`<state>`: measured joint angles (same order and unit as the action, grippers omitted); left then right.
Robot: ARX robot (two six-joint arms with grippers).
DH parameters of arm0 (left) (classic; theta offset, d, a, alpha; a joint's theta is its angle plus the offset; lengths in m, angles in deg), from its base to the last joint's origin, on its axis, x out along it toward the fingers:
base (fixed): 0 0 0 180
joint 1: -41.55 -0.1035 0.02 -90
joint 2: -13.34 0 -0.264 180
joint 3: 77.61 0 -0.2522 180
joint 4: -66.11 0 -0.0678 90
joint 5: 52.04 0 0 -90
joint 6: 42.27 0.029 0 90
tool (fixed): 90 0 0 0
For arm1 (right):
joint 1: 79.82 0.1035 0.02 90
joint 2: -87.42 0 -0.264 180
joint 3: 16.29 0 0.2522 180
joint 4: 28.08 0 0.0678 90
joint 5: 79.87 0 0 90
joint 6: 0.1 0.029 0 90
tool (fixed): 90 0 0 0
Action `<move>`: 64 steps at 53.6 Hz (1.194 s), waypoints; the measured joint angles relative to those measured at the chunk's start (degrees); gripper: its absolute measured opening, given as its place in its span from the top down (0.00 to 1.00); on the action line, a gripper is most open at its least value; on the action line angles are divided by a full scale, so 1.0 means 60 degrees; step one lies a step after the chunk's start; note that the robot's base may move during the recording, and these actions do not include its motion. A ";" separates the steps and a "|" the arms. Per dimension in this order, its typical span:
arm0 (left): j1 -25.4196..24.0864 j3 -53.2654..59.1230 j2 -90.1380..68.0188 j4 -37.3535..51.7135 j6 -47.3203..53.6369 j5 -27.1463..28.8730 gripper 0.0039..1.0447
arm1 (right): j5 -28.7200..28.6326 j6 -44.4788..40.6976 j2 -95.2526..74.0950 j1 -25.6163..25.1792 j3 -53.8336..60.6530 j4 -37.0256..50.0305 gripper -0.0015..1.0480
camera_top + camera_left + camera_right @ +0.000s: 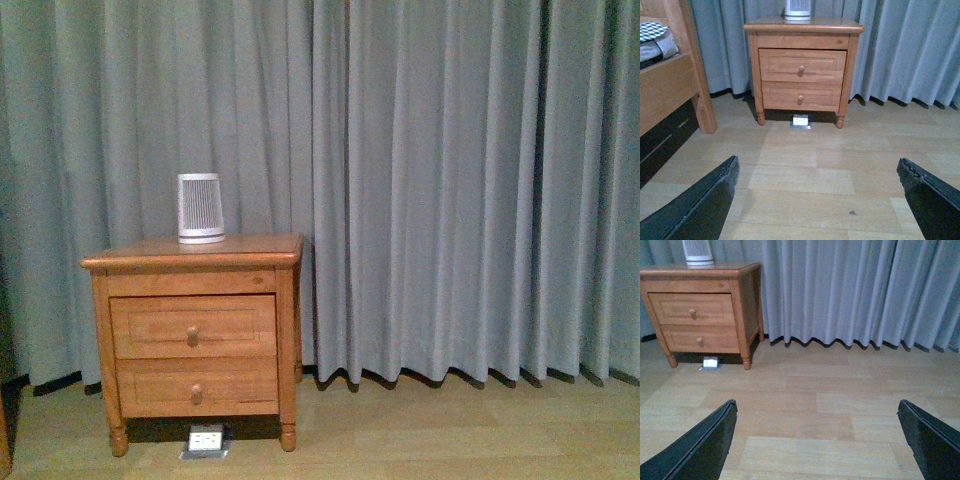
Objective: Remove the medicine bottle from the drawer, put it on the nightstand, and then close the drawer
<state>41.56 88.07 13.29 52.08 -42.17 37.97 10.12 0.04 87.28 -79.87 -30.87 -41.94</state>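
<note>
The orange-brown nightstand [190, 252] stands against the curtain at the left; it also shows in the left wrist view [805, 26] and the right wrist view [705, 271]. Its upper drawer [193, 326] is shut, with a round knob [192, 336]; the same drawer shows in the left wrist view [802, 66] and the right wrist view [692, 309]. The medicine bottle is hidden. My left gripper [817, 170] is open and empty above the floor, well short of the nightstand. My right gripper [817, 410] is open and empty, further right. Neither arm shows in the front view.
A white slatted tapered device [201, 208] stands on the nightstand top. The lower drawer [196, 388] is shut. A floor socket [206, 440] lies under the nightstand. A wooden bed frame [670, 85] is at one side. Grey curtains [450, 180] hang behind. The floor [805, 405] is pale wood.
</note>
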 joint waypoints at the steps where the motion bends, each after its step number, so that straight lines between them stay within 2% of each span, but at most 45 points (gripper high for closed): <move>1: 0.0000 0.0000 0.0000 0.0000 0.0000 0.0000 0.06 | 0.0000 0.0000 0.0000 0.0000 0.0000 0.0000 0.07; 64: 0.0000 0.0000 0.0000 0.0000 0.0000 0.0000 0.06 | 0.0000 0.0000 0.0000 0.0000 0.0000 0.0000 0.07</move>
<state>41.56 88.07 13.29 52.08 -42.17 37.97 10.12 0.04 87.28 -79.87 -30.87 -41.94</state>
